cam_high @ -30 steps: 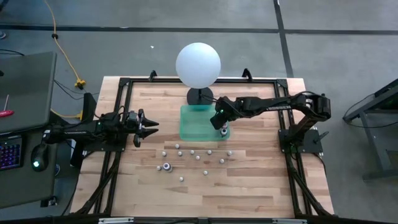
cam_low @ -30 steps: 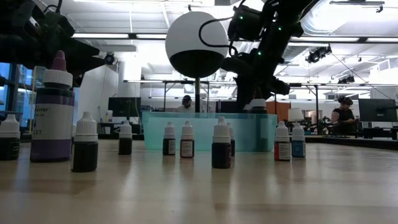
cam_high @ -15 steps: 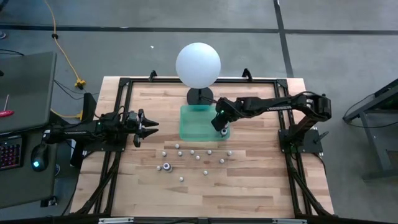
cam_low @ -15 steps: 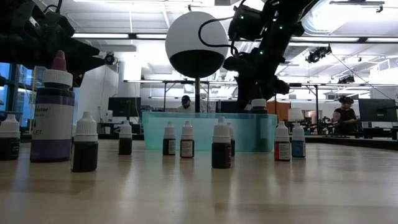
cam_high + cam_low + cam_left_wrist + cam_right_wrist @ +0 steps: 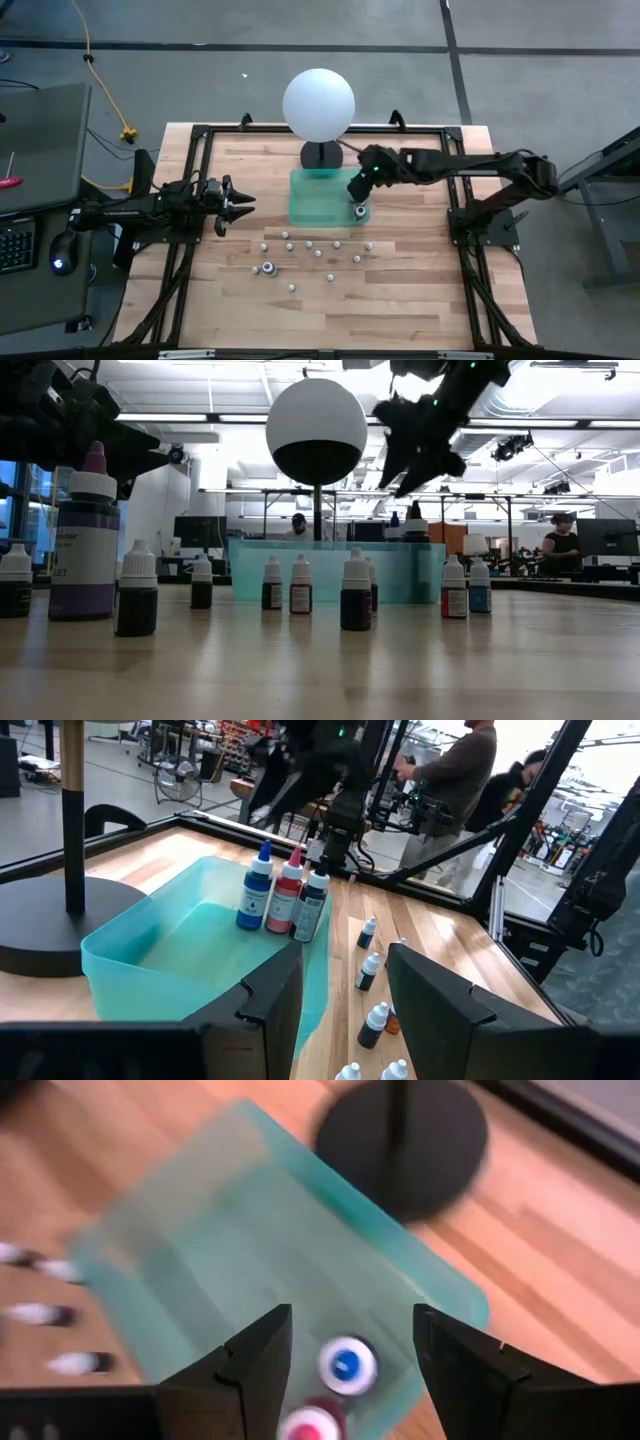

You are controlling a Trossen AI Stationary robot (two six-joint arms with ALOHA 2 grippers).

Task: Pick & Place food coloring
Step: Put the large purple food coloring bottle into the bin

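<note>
Teal bin point(image 5: 318, 200) holds three bottles point(image 5: 285, 902) at its corner nearest the right arm.
Right claw point(image 5: 345, 1342) hangs above them, fingers wide apart, gripping nothing; left claw point(image 5: 243, 200) waits half-open, empty, by the table's left edge. Only the left wrist view shows all three standing upright together.

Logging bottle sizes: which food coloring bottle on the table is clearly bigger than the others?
The purple-capped bottle standing at the far left of the low view: it towers over the small white-capped bottles beside it and bears a purple label.
</note>
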